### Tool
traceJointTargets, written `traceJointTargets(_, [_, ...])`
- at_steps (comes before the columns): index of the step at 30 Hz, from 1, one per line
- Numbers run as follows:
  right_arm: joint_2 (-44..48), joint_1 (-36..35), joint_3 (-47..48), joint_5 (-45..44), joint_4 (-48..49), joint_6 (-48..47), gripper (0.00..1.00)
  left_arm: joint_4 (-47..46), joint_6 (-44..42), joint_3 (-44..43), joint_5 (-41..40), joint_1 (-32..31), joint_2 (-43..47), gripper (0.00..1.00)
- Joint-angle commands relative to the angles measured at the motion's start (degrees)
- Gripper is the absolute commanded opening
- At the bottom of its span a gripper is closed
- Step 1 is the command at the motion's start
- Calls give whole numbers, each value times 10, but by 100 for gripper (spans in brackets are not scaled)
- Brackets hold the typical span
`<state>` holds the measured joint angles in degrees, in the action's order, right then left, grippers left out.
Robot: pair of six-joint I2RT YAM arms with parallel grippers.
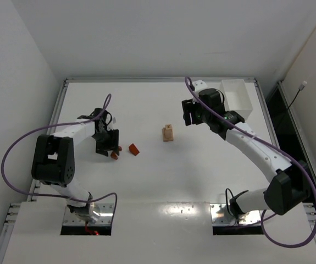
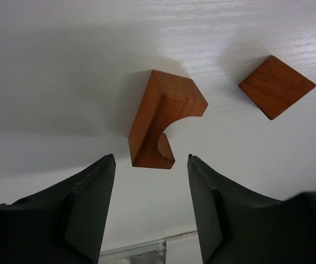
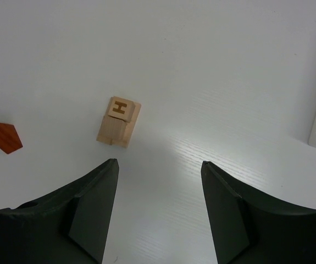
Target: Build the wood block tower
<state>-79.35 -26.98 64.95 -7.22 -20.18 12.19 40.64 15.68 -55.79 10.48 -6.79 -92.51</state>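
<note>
Arch block (image 2: 163,118) just beyond parted tips of left gripper (image 2: 151,159).

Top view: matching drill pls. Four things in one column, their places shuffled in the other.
Things:
1 arch block
2 plain red block
3 tan stack
4 white bin

Places:
A middle of the table
B far right corner
C at the tips of the left pincer
D between arch block and tan stack

Pairs: 1-C, 2-D, 3-A, 4-B
</note>
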Motion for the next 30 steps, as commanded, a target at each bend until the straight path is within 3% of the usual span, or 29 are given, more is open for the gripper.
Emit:
traceJointTargets(1, [-2, 5, 20, 12, 8, 2, 59, -6, -6, -34, -5, -5, -13, 51])
traceJointTargets(12, [-28, 5, 32, 30, 14, 2, 59, -6, -17, -54, -23, -5, -43, 45])
traceJointTargets(21, [-45, 5, 49, 30, 14, 2, 59, -17, -28, -54, -23, -5, -72, 31])
traceJointTargets(25, [-45, 5, 49, 30, 14, 2, 59, -22, -28, -54, -23, -5, -72, 17])
traceJointTargets(30, [-45, 5, 43, 44, 14, 7, 61, -22, -34, -54, -41, -10, -60, 17])
